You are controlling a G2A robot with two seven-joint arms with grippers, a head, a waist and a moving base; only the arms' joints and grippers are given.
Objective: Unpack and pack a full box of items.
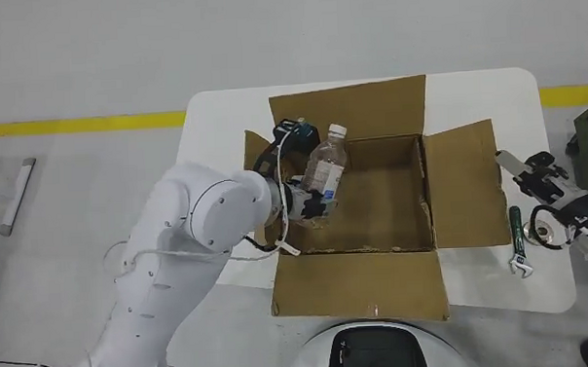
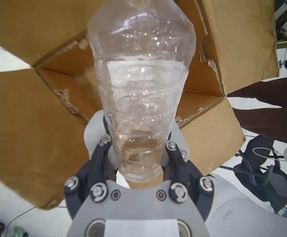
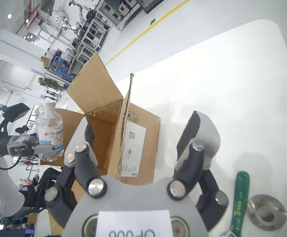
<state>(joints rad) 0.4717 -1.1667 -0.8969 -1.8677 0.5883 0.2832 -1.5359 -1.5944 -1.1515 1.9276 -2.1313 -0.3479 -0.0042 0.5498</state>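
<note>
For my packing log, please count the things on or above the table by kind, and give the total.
bottle: 1
box: 1
wrench: 1
flange: 1
Total: 4

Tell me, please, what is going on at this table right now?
The left gripper is shut on a clear bottle, holding it by the base over the left side of the open cardboard box. The right gripper is open and holds nothing, above the table on the box's other side, near a green-handled wrench and a metal flange.
</note>
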